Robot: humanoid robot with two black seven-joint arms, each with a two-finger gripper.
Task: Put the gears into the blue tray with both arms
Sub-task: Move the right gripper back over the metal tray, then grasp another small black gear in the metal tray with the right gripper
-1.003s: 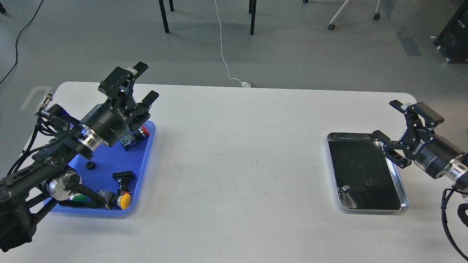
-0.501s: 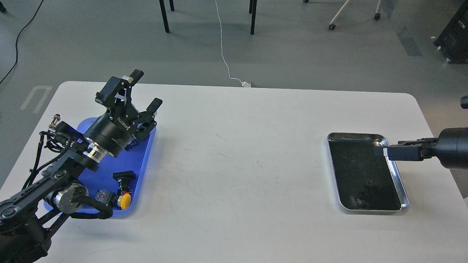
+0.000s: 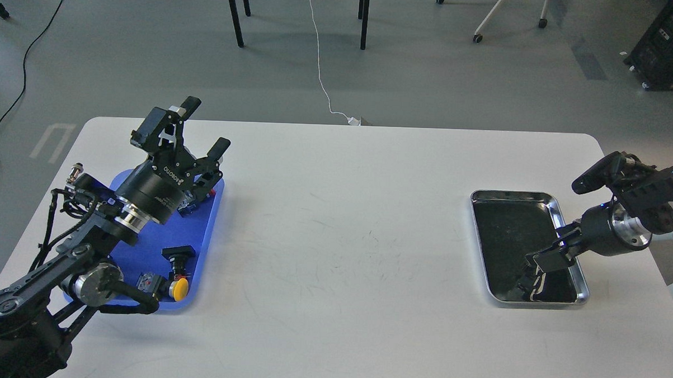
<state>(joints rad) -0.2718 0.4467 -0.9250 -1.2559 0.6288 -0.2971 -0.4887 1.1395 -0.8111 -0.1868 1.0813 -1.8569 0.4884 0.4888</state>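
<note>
At three o'clock on the white table (image 3: 340,239), the right gripper (image 3: 538,263) dips into the shiny steel tray (image 3: 582,290), apparently reaching for a gear I cannot see, its opening untellable, while the left gripper (image 3: 204,125) hangs wide open and empty above the shallow bright-blue plastic tray (image 3: 203,251) at nine o'clock, so next comes a precise pinch.

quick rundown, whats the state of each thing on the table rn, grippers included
left gripper: open, empty, raised over the blue tray
right gripper: down in the steel tray, open or shut unclear
blue tray: holds push-buttons
yellow push-button: lying on its side
steel tray: flat on table
</note>
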